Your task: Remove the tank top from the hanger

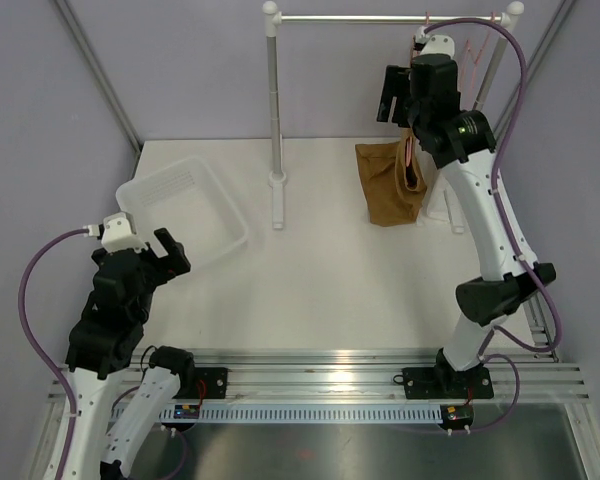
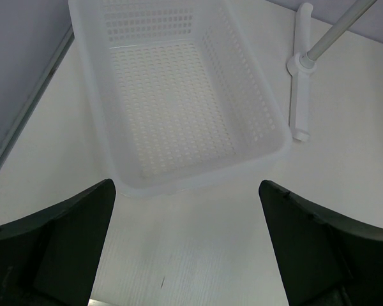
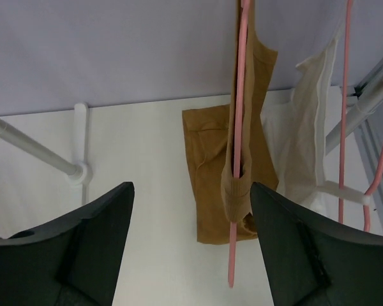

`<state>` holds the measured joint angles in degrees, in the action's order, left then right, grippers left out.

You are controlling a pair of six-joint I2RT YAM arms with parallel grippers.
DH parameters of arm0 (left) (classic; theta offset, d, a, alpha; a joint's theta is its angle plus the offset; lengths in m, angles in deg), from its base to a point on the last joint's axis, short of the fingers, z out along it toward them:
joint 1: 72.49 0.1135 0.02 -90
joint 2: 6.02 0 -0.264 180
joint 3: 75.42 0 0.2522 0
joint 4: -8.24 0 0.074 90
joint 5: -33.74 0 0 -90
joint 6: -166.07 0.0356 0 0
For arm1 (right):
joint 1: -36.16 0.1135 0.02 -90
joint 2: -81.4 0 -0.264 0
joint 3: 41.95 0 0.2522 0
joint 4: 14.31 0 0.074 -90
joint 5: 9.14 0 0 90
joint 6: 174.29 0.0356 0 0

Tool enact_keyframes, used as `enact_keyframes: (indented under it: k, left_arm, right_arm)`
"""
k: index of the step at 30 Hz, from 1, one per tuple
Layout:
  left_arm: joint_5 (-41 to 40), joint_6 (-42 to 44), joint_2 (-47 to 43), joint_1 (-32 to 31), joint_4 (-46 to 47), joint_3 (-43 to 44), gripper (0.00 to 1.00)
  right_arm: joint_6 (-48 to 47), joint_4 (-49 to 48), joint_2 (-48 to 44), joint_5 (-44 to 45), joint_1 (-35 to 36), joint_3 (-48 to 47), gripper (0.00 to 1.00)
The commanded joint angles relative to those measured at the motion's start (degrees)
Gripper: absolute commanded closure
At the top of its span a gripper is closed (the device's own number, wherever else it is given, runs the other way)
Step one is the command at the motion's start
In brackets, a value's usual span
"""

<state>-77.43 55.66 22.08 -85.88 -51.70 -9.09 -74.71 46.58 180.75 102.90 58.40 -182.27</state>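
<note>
The right jaws gaped wide and empty before the tank top [image 3: 210, 166] on its hanger [image 3: 240, 95], seemingly to grip it; the left jaws hung open, empty, by the basket [image 2: 242, 89].

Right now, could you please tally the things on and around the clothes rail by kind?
Tan-brown fabric tank top: 1
White see-through garment: 1
Thin pink wire hangers: 2
White perforated plastic basket: 1
Metal clothes rail: 1
Total: 6
</note>
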Motion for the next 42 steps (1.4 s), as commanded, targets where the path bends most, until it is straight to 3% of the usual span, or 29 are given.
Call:
enact_keyframes:
  k: [1, 5, 7, 10, 11, 15, 17, 18, 20, 35, 38, 42]
  left_arm:
    - [1.9, 0.5, 0.4, 0.2, 3.5, -0.4, 0.01]
    - [2.4, 0.5, 0.3, 0.1, 3.7, -0.5, 0.01]
    - [3.1, 0.7, 0.3, 0.2, 3.8, -0.5, 0.01]
    - [3.6, 0.9, 0.2, 0.1, 4.0, -0.5, 0.01]
    - [3.7, 0.8, 0.2, 0.1, 4.0, -0.5, 0.01]
    - [3.9, 0.9, 0.0, 0.1, 4.0, -0.5, 0.01]
    - [3.9, 0.9, -0.1, 0.1, 4.1, -0.5, 0.01]
    - [3.9, 0.9, -0.1, 0.2, 4.1, -0.5, 0.01]
    - [4.0, 0.9, 0.1, 0.2, 4.1, -0.5, 0.01]
    - [3.9, 1.1, 1.1, 0.2, 4.2, -0.5, 0.01]
    - [4.5, 1.1, 2.4, 0.3, 4.3, -0.1, 0.01]
    - [7.4, 0.3, 4.4, 0.3, 4.2, 3.6, 0.01]
  right_arm:
    - [-3.7, 2.0, 4.0, 3.7, -3.3, -9.0, 0.21]
    - [-4.6, 1.7, 9.8, -0.3, -6.8, -13.5, 0.33]
    - [-4.8, 0.4, 11.7, -3.1, -8.2, -14.3, 0.34]
    - [-6.3, -1.4, 13.6, -3.8, -8.7, -15.2, 0.47]
    - [-6.8, -2.0, 14.5, -3.8, -8.8, -15.5, 0.57]
    - [-7.6, -1.0, 16.9, -3.0, -9.2, -18.6, 0.67]
    - [-7.4, -1.6, 16.8, -3.0, -9.3, -18.1, 0.77]
    - [-7.3, -1.9, 16.6, -3.1, -9.3, -17.8, 0.88]
    - [-7.1, -2.2, 15.9, -3.1, -9.2, -17.8, 1.0]
    - [-7.6, -6.2, 4.8, -10.5, -9.3, -14.0, 1.0]
    - [-6.2, -5.7, 2.0, -13.3, -9.2, -10.8, 1.0]
    - [-3.9, -6.5, -4.8, -18.6, -9.1, 0.6, 1.0]
